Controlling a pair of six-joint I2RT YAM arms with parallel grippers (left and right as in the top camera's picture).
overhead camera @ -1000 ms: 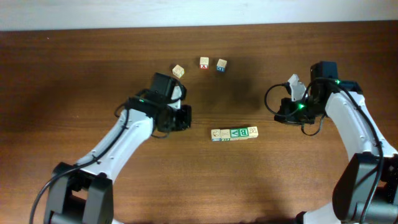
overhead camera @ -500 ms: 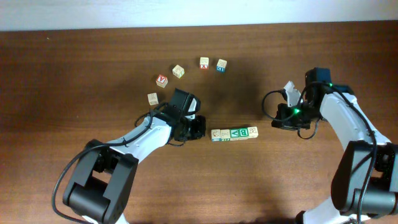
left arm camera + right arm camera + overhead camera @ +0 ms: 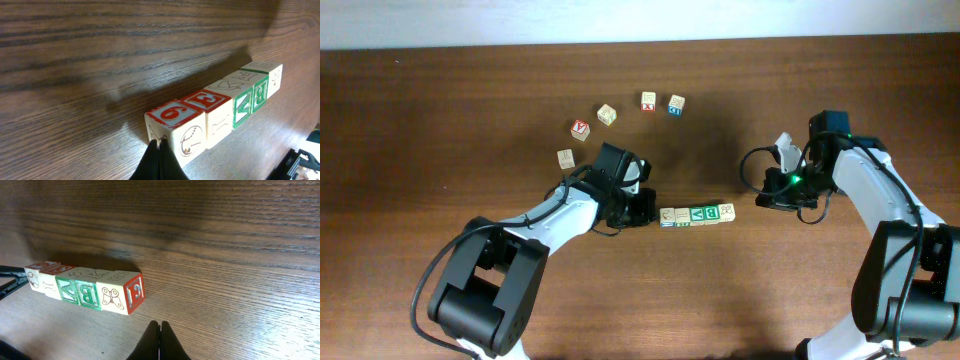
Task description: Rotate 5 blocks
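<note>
**A:** Blocks (image 3: 697, 214) first: where are they?

**B:** All five blocks sit in one tight row on the table (image 3: 440, 120), near its middle and between the two arms. The row runs side to side, each cube touching its neighbour.

**A:** What shows on them?

**B:** Pale wood. From the left wrist, the near end cube, the 9 block (image 3: 172, 114), has a red 9 on its back side, and the next has a red 3. Further along come green faces, an A and a B. From the right wrist, the opposite end is the red-letter block (image 3: 134, 292). Its end face is red, and a butterfly is drawn on its top.

**A:** And the left fingers (image 3: 154, 162)?

**B:** Pressed together, with nothing between them. Their tips sit at the bottom edge of the 9 block's end face. It looks like contact, though I cannot be sure.

**A:** The right fingers (image 3: 155, 342)?

**B:** Also closed flat, with nothing held. They are near the row's red-letter end but apart from it, with bare wood between.

**A:** Anything else out there?

**B:** Five loose cubes lie farther back, well apart from the row. There is a red V cube (image 3: 580, 129), a red X cube (image 3: 648, 101) and a pale cube (image 3: 607, 114) between those two. A blue-printed cube (image 3: 676, 104) sits just beside the X cube, and a second pale cube (image 3: 566, 158) lies nearest the left arm. The faces of the pale ones are too small to read from overhead.
</note>
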